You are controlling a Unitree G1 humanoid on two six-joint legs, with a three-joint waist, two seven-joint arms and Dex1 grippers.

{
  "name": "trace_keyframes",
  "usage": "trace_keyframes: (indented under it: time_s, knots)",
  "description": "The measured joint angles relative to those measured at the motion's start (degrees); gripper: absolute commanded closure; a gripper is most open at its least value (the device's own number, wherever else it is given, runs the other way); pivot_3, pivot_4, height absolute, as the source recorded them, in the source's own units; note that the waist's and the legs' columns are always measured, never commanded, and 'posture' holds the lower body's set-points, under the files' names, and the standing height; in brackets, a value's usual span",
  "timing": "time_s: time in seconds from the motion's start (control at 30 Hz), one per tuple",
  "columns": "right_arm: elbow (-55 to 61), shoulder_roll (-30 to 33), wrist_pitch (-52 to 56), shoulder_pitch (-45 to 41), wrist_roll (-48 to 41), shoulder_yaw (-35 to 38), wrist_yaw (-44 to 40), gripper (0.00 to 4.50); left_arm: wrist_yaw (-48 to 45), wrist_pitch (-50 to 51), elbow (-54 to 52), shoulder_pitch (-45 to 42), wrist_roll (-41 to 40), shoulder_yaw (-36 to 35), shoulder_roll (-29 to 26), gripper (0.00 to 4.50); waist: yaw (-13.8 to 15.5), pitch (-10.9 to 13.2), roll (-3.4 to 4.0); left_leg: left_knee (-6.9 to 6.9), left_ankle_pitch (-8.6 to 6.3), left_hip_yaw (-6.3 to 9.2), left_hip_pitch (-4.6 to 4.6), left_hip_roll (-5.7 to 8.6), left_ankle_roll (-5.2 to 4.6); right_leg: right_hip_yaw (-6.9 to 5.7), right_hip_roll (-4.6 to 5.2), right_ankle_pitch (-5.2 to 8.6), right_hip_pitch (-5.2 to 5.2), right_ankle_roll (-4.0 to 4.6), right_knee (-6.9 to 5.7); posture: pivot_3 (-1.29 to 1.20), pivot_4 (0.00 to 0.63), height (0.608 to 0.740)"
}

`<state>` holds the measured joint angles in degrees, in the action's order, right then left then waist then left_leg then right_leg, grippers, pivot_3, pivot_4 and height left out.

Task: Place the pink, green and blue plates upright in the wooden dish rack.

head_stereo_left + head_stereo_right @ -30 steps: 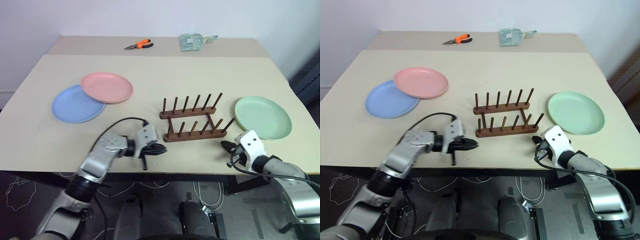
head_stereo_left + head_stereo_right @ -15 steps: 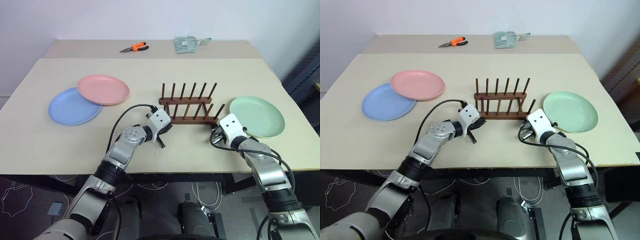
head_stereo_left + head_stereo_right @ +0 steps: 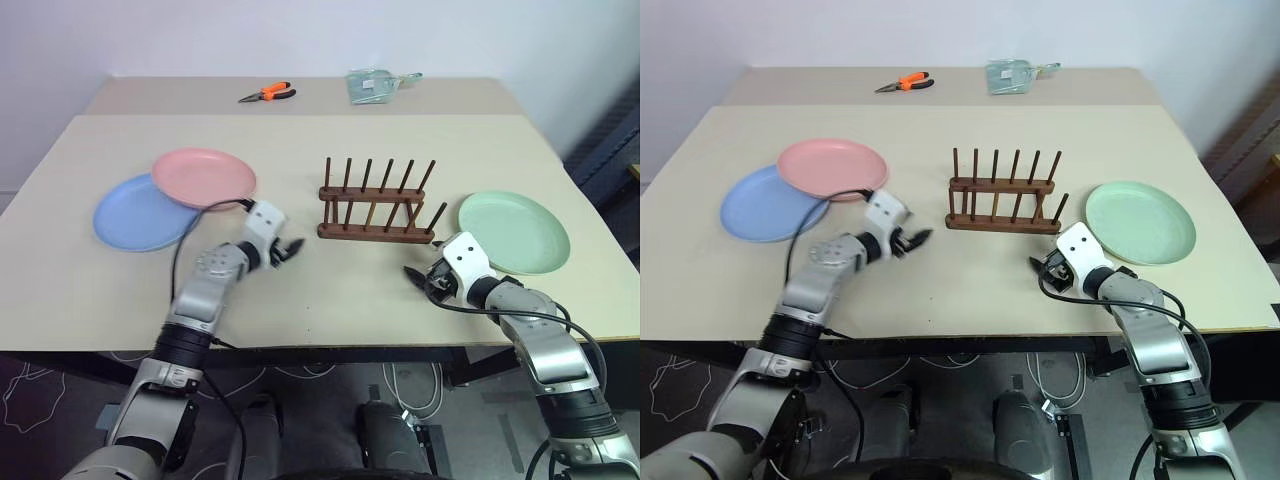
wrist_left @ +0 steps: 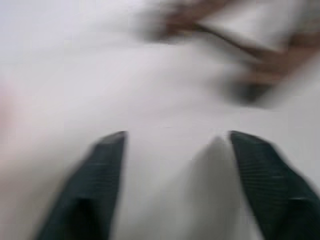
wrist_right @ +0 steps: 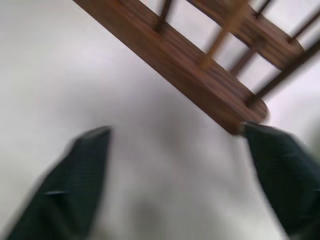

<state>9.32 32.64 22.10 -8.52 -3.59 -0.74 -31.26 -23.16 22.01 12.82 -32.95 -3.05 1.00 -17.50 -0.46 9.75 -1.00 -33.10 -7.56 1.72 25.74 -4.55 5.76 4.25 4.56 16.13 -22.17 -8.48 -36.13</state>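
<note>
Left eye view: left hand (image 3: pixel 287 248) and right hand (image 3: pixel 421 282) both spread wide, empty. Pink plate (image 3: pixel 204 178) overlapping blue plate (image 3: pixel 140 212), green plate (image 3: pixel 514 232) alone; probably light, stiff, slick plastic, best pinched at raised rim.

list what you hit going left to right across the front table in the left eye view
blue plate → pink plate → left pincer → rack → right pincer → green plate
</note>
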Motion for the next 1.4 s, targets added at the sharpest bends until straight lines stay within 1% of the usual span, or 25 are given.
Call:
trace_keyframes:
  time_s: [0.13,0.2,0.27,0.33,0.4,0.5,0.57,0.7,0.83,0.87,0.93,1.13,1.17,1.2,1.27,1.33,1.4]
  knots:
    - [0.52,-0.12,-0.79,-0.05,0.15,-1.15,-0.4,0.2,7.7,0.24,-3.55,-5.06,-2.12,-7.96,1.48,0.52,0.35,0.01,-0.02,0.02,0.0,-0.01,0.15,0.03,0.0,0.0,0.02,0.0,-0.06,-0.02,0.07,0.0,0.15,0.74]
    - [-0.26,-0.4,-1.26,-1.2,0.35,-1.45,-0.39,0.2,11.63,1.33,-6.34,-5.87,-3.98,-11.82,2.95,0.52,0.17,0.01,-0.02,0.05,0.0,-0.01,0.15,0.02,0.01,0.0,0.02,0.0,-0.11,-0.04,0.04,0.0,0.15,0.74]
    - [-0.89,-0.51,-1.62,-2.14,0.62,-1.48,-0.27,0.2,15.53,2.63,-8.63,-6.12,-4.81,-14.67,3.26,0.52,-0.35,0.01,-0.02,0.08,0.01,0.0,0.12,0.01,0.01,0.0,0.0,0.0,-0.13,-0.06,0.0,0.0,0.15,0.74]
    - [-1.85,-0.53,-2.2,-2.62,0.99,-1.6,-0.27,0.2,21.15,5.75,-10.68,-6.36,-4.91,-17.95,3.2,0.52,-0.49,0.01,-0.02,0.09,0.01,0.0,0.08,0.01,0.02,0.0,0.0,-0.01,-0.12,-0.06,-0.01,0.0,0.15,0.74]
    - [-2.56,-0.56,-2.91,-2.65,1.26,-2.24,-0.3,0.2,27.1,10.25,-10.75,-7.29,-5.27,-23.09,3.08,0.52,-0.46,0.01,-0.02,0.08,0.02,0.0,0.08,0.01,0.02,0.0,0.0,0.0,-0.12,-0.07,-0.01,0.0,0.15,0.74]
    - [-3.24,-0.8,-3.72,-2.65,1.56,-2.78,-0.38,0.2,33.28,16.52,-10.41,-7.57,-6.2,-29.52,2.34,0.52,-0.35,0.02,-0.05,0.08,0.02,0.0,0.09,0.02,0.02,0.0,0.0,0.0,-0.12,-0.08,0.0,0.0,0.15,0.74]
    - [-3.59,-1.1,-3.95,-2.99,1.78,-2.97,-0.42,0.2,35.49,19.26,-10.15,-7.59,-7.59,-32.58,2.64,0.52,-0.02,0.05,-0.1,0.05,0.02,0.01,0.11,0.03,0.03,-0.02,0.0,0.0,-0.09,-0.07,0.0,0.0,0.15,0.74]
    - [-4.04,-1.6,-4.51,-3.5,2.3,-3.33,-0.54,0.2,37.65,24.87,-8.63,-9.79,-14.42,-38.86,6.41,0.52,0.42,0.07,-0.16,0.01,0.02,0.03,0.12,0.05,0.03,-0.02,0.01,0.0,-0.05,-0.07,0.02,0.0,0.15,0.74]
    - [-4.04,-1.88,-4.66,-3.43,2.38,-3.31,-0.52,0.2,35.18,28.45,-4.39,-11.98,-20.93,-40.11,6.98,0.52,0.09,0.08,-0.17,0.05,0.02,0.03,0.14,0.05,0.04,-0.03,0.01,0.0,-0.1,-0.07,0.02,0.0,0.15,0.74]
    - [-4.03,-1.88,-4.78,-3.34,2.39,-3.31,-0.5,0.2,34.92,28.66,-3.73,-12.47,-21.65,-40.11,6.97,0.76,-0.06,0.08,-0.17,0.06,0.02,0.03,0.14,0.05,0.04,-0.03,0.01,0.0,-0.11,-0.08,0.02,0.0,0.15,0.74]
    - [-3.78,-1.88,-5.04,-2.85,2.4,-3.23,-0.36,0.2,35.08,28.56,-1.78,-13.76,-22.94,-40.31,6.93,1.38,-0.21,0.08,-0.17,0.07,0.02,0.03,0.13,0.05,0.04,-0.03,0.0,0.0,-0.11,-0.08,0.02,0.0,0.15,0.74]
    - [-1.17,-0.81,-4.71,-0.3,2.37,-2.2,-0.05,0.2,38.03,25.84,5.02,-15.17,-25.02,-42.59,6.41,4.36,-0.29,0.09,-0.2,0.07,0.02,0.02,0.13,0.05,0.05,-0.02,0.01,0.0,-0.12,-0.08,0.02,0.0,0.15,0.74]
    - [-0.59,-0.14,-4.41,0.21,2.34,-1.85,-0.23,0.2,37.99,25.79,5.38,-15.19,-25.25,-42.47,6.25,4.44,-0.25,0.1,-0.2,0.07,0.02,0.02,0.14,0.05,0.05,-0.02,0.01,0.0,-0.13,-0.08,0.03,0.0,0.15,0.74]
    - [0.02,0.67,-4.05,0.73,2.23,-1.31,-0.72,0.1,38.11,25.22,5.75,-15.19,-25.24,-42.4,6.09,4.48,-0.14,0.1,-0.21,0.06,0.02,0.02,0.15,0.05,0.05,-0.02,0.01,0.0,-0.12,-0.07,0.03,0.0,0.15,0.74]
    - [2.11,3.42,-2.34,2.24,0.19,1.15,-3.13,0.1,36.05,23.64,5.8,-15.13,-25.25,-41.61,5.38,4.48,0.01,0.12,-0.23,0.06,0.02,0.02,0.24,0.06,0.06,-0.02,0.01,0.01,-0.17,-0.07,0.04,0.0,0.15,0.74]
    - [5.62,7.33,-0.32,3.05,-3.18,5.17,-6.59,0.1,31.49,21.01,3.99,-14.99,-25.15,-38.41,4.34,4.48,0.02,0.2,-0.33,0.05,0.03,0.02,0.35,0.05,0.08,-0.03,0.01,-0.01,-0.26,-0.06,0.04,0.0,0.15,0.74]
    - [9.25,9.15,0.83,1.44,-5.36,7.74,-8.29,0.1,27.5,19.22,0.9,-15.11,-25.08,-34.73,3.78,4.48,-0.13,0.22,-0.37,0.04,0.03,0.02,0.32,0.05,0.09,-0.03,0.01,0.0,-0.24,-0.06,0.04,0.0,0.15,0.74]
